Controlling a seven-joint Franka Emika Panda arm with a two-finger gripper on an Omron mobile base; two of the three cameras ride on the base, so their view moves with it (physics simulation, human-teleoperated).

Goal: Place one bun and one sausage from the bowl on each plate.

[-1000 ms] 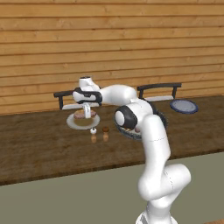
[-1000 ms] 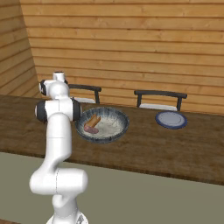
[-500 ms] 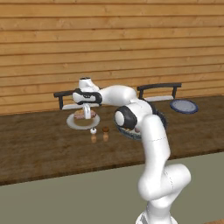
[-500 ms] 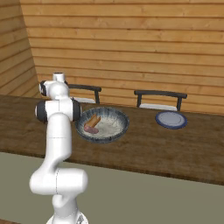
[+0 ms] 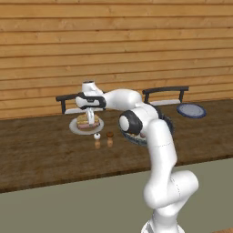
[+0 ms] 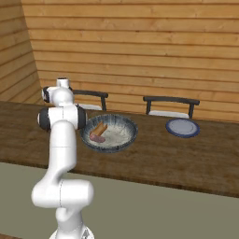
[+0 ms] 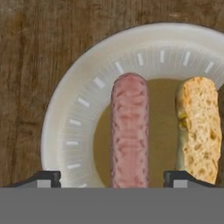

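The light is even and soft, with no single source to be made out. The wooden wall point(image 5: 113, 45) behind the tabletop point(image 5: 41, 145) is warmly bright; the tabletop itself reads darker. Shadows are faint, just a slight darkening under the pale plate point(image 5: 86, 125). No glare shows on the white arm point(image 5: 154, 145). Both base views are soft and coarse. Close above that plate point(image 7: 74, 113), sausage point(image 7: 129, 131) and bun point(image 7: 199, 127) look sharper, though still slightly blurred.
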